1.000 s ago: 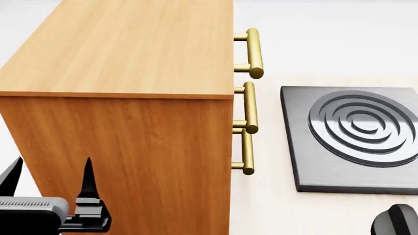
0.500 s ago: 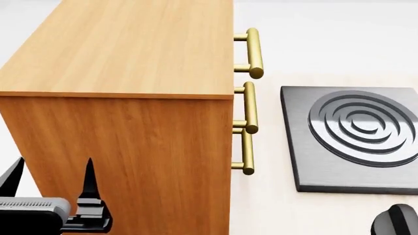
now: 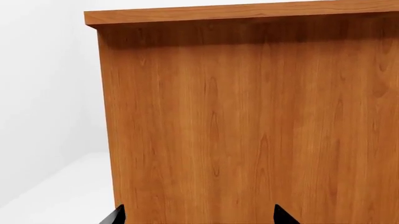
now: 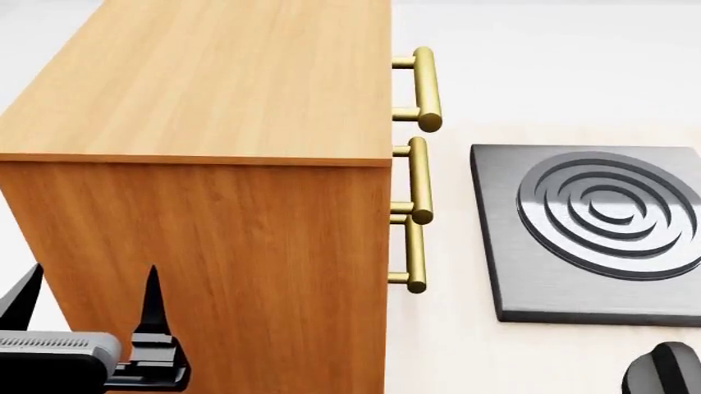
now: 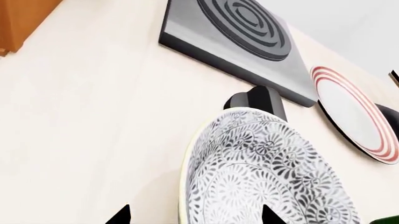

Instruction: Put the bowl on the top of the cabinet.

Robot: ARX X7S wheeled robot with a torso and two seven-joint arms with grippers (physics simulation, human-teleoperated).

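Note:
The cabinet (image 4: 208,164) is orange-brown wood with three brass handles (image 4: 422,86) and fills the left of the head view. Its side also fills the left wrist view (image 3: 249,116). My left gripper (image 4: 85,295) is open and empty, close to the cabinet's side near its left corner, with both tips showing in the left wrist view (image 3: 199,215). The bowl (image 5: 268,172), white with a grey floral pattern, shows only in the right wrist view. My right gripper (image 5: 194,215) is open, with the bowl's near rim between its tips. The bowl is out of the head view.
A grey square slab with raised rings (image 4: 592,230) lies on the pale table right of the cabinet, also in the right wrist view (image 5: 237,32). A black knob-like object (image 5: 259,100) stands between slab and bowl. A white plate with red rim rings (image 5: 352,114) lies beyond.
My left gripper has drifted very slightly lower in the head view. Nothing else has visibly moved.

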